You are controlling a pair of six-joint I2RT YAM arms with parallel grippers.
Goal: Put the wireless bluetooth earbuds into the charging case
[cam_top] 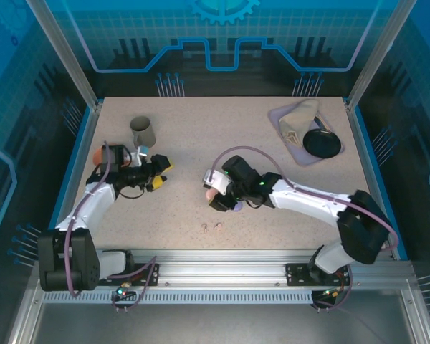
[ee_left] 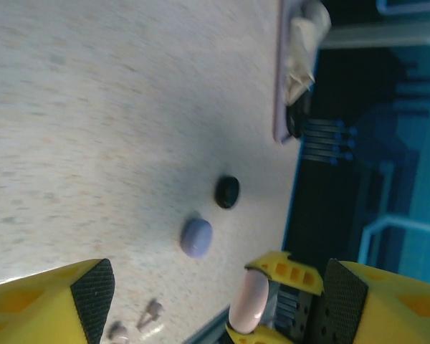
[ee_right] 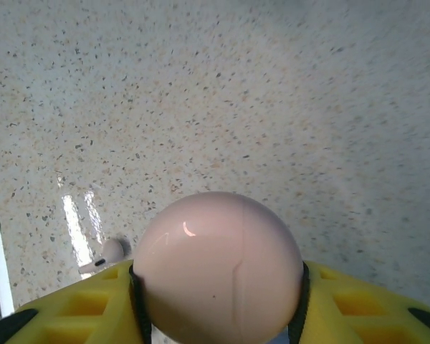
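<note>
Around it all, a booth of blue-lit panels [cam_top: 222, 43] on pale metal posts, with dark gaps behind. Below, a speckled beige tabletop [cam_top: 201, 136], matt but for one bright patch of reflected light in the right wrist view. Along the near edge, a metal rail [cam_top: 222, 271] carrying both arm bases.

Left arm [cam_top: 93, 204], white and black, bent in towards the middle-left. Right arm [cam_top: 308, 199] stretched leftwards across the middle.

In the far right corner, a lavender tray [cam_top: 295, 154] lying flat, bearing a crumpled beige cloth [cam_top: 299, 118] and a black round disc [cam_top: 322, 143]. Far left, an upright grey cup [cam_top: 144, 130].

Left pincer [cam_top: 163, 175] spread wide in front of the cup, tabletop showing between its yellow fingers. Right pincer [cam_top: 213, 193] pinching a pink charging case [ee_right: 218, 269] between its yellow fingers, a thin seam line down the glossy shell. Lifted, not resting.

Just beside that, a lavender case [ee_left: 196, 238] on the surface, and a little farther off a small black rounded piece [ee_left: 227, 191], too blurred to name.

Smallest of all, two pinkish-beige earbuds [cam_top: 204, 226] [cam_top: 217, 225], loose on the tabletop near the front edge. Side by side, apart from the pink charging case and outside it.
</note>
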